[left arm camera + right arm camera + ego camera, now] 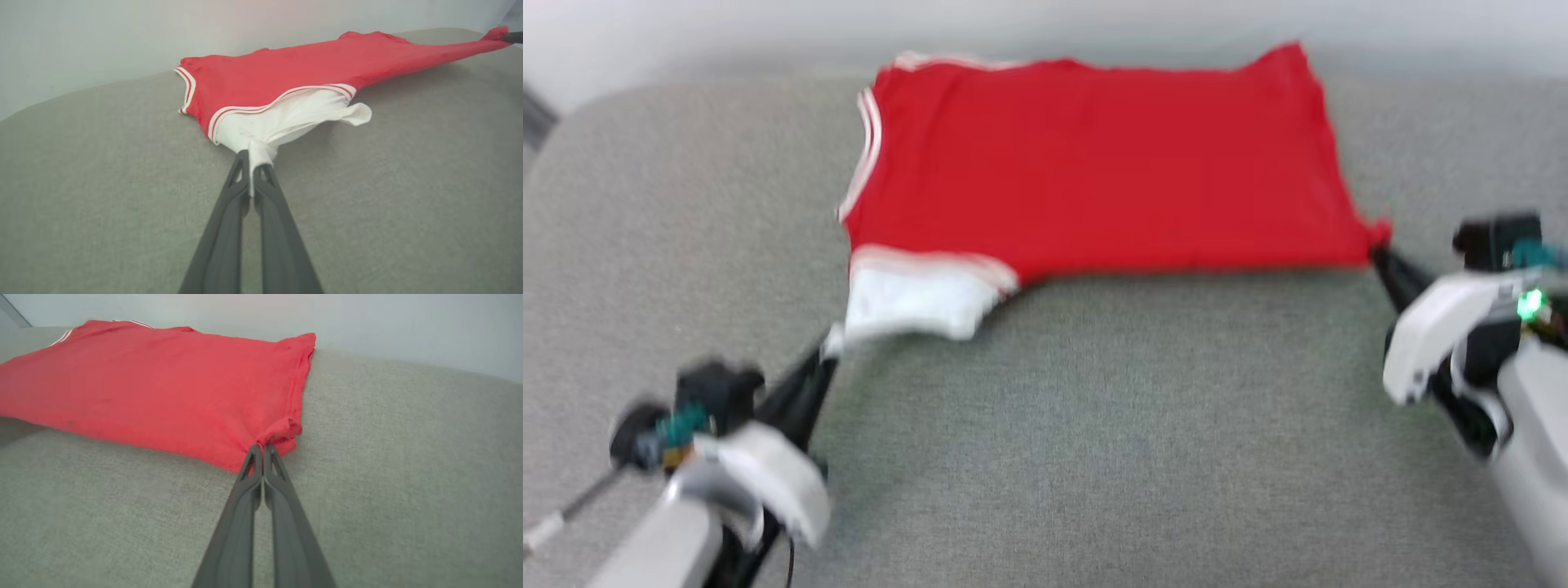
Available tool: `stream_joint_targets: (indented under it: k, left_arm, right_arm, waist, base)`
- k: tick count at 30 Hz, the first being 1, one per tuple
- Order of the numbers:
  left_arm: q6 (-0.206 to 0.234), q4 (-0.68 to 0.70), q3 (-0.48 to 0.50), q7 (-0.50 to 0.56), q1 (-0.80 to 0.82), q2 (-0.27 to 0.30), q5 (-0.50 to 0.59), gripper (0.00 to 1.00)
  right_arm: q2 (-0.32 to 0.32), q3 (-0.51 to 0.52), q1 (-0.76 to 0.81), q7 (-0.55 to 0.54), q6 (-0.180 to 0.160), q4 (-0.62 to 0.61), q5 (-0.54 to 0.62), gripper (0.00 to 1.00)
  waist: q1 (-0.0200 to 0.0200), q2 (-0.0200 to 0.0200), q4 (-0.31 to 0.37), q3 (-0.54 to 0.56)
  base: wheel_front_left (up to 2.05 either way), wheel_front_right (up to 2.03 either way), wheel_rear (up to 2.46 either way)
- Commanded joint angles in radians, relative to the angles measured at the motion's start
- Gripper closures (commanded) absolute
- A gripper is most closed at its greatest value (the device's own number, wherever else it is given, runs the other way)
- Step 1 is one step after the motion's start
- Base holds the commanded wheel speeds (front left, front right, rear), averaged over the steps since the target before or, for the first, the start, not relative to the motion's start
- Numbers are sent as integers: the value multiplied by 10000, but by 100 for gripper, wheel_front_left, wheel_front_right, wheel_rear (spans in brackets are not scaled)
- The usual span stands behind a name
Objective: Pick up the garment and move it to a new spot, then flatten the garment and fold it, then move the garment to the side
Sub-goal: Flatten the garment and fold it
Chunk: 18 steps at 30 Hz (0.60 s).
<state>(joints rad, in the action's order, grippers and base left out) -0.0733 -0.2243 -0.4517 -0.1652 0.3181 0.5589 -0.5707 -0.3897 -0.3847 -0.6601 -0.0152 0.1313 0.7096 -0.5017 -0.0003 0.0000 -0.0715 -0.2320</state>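
Here, the garment (1094,163) lies with its red body spread flat across the far half of the grey cloth-covered table (1094,457), its striped trim toward the robot's left. The left claw (827,349) is pressed together on the near white sleeve (286,118), pinching a twisted bit of its cloth. The right claw (1378,251) is closed on the near hem corner at the right. Between the two grips the near edge runs taut and looks slightly raised off the table.

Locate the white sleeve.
Head view, left of centre: the sleeve sits at the near-left corner of the shirt, held up off the table, pinched by the left gripper.
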Motion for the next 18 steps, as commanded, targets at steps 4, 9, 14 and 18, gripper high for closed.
stream_joint_targets:
  k: [4, 9, 14, 18]
  left_arm:
    - [334, 1097, -157, 486, -1759, 456, -313, 100]
    - [718, 2409, -237, 966, -3321, 825, -721, 100]
    - [1127, 3439, -178, 1268, -4534, 1120, -1110, 100]
    - [1470, 4051, -167, 1411, -5384, 1272, -1320, 100]
  right_arm:
    - [-446, -82, 1353, -443, -11, -792, -719, 100]
    - [-891, 189, 2722, -1022, -11, -1698, -1372, 100]
    - [-1282, 466, 4263, -1936, -11, -2804, -2069, 100]
    - [-1468, 764, 5469, -2643, -9, -3850, -2509, 100]
  waist:
    - [3, 0, 103, 878]
    - [3, 0, 168, 1363]
    - [3, 0, 222, 1704]
    - [3, 0, 320, 1841]
  base:
    - [0, 0, 0]
    - [0, 0, 0]
    - [0, 0, 0]
    - [0, 0, 0]
